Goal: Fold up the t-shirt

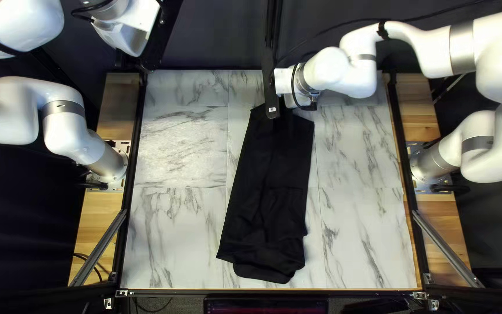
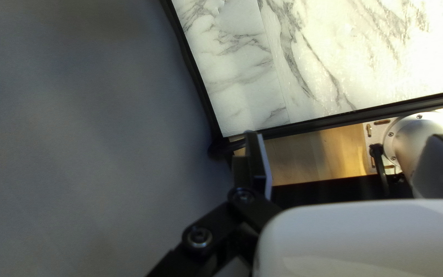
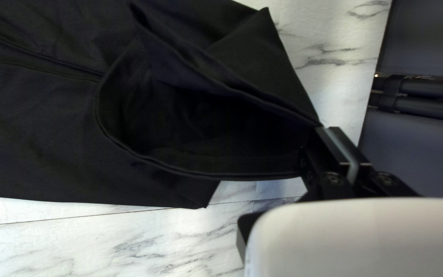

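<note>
A black t-shirt [image 1: 270, 192] lies in the middle of the marble table [image 1: 181, 144], folded into a long narrow strip running from the far end to the near edge. My right gripper [image 1: 296, 104] is at the strip's far end. In the right wrist view that gripper [image 3: 331, 148] is shut on a hemmed edge of the shirt [image 3: 71, 127], lifting it a little so the layers gape open. My left gripper [image 2: 340, 157] is open and holds nothing. It is raised over the table's far left corner, far from the shirt.
A black post [image 1: 270, 78] with a small label hangs down at the far middle, just beside the right gripper. Wooden strips [image 1: 98, 218] and black frame rails border both sides. The left arm's base [image 2: 406, 142] shows beyond the left gripper.
</note>
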Tool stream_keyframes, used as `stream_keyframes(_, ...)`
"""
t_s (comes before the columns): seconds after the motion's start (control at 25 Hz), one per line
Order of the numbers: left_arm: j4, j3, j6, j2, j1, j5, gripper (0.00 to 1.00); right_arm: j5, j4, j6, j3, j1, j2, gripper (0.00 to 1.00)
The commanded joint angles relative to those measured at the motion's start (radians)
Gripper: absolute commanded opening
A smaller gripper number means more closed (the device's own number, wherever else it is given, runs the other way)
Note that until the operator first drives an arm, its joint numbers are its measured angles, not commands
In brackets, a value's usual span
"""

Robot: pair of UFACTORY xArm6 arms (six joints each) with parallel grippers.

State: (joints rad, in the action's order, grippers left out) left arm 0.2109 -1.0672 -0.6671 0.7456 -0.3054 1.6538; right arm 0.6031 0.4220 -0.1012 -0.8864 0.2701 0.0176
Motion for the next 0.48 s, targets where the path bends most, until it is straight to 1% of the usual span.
stream_keyframes(0.04,0.000,0.000,0.000,0.000,0.000,0.000,1.00,-0.024,-0.028,-0.041,-0.006,0.028,-0.009,0.00)
stream_keyframes(0.12,0.000,0.000,0.000,0.000,0.000,0.000,1.00,-0.036,-0.049,-0.067,-0.012,0.044,-0.014,0.00)
stream_keyframes(0.24,0.000,0.000,0.000,0.000,0.000,0.000,1.00,-0.047,-0.059,-0.073,-0.013,0.047,-0.018,0.00)
stream_keyframes(0.48,0.000,0.000,0.000,0.000,0.000,0.000,1.00,-0.075,-0.008,0.009,0.010,-0.010,-0.028,0.00)
